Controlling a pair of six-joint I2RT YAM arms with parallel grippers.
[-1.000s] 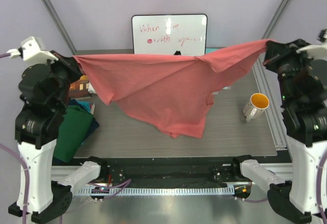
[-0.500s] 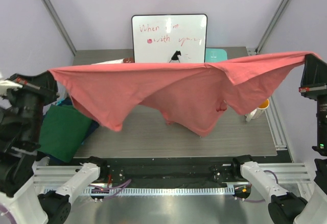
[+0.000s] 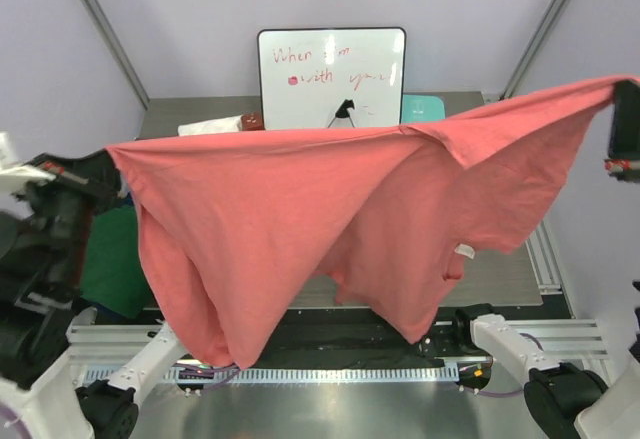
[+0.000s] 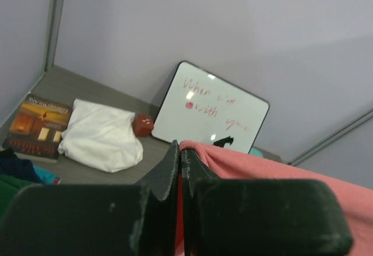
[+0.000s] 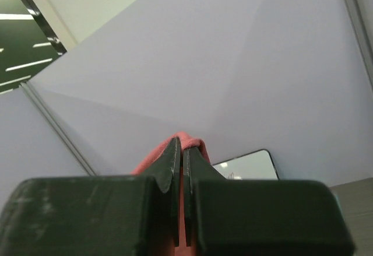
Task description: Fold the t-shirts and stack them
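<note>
Top external view: at nine o'clock the left claw (image 3: 100,164) is seen clamped shut on one corner of the salmon-pink shirt (image 3: 300,219). This is borne out by the left wrist view, where pink cloth is nipped between the closed jaws. Just below, at eight o'clock, a green shirt (image 3: 110,269) lies at the left edge of the table (image 3: 510,274). The pink shirt is held in the air, stretched from nine to two o'clock. Its lower edge hangs toward six o'clock over the front rail (image 3: 330,374), and a white label (image 3: 465,251) shows at four o'clock. At two o'clock the right claw (image 3: 625,119) is likewise closed on the opposite corner, held higher than the left. Only a thin fold is gripped on each side, so a corner could be lost if the cloth is pulled tighter. The hanging hem could be snagged on the rail when lowered, and the uneven height could leave the shirt laid skewed.
</note>
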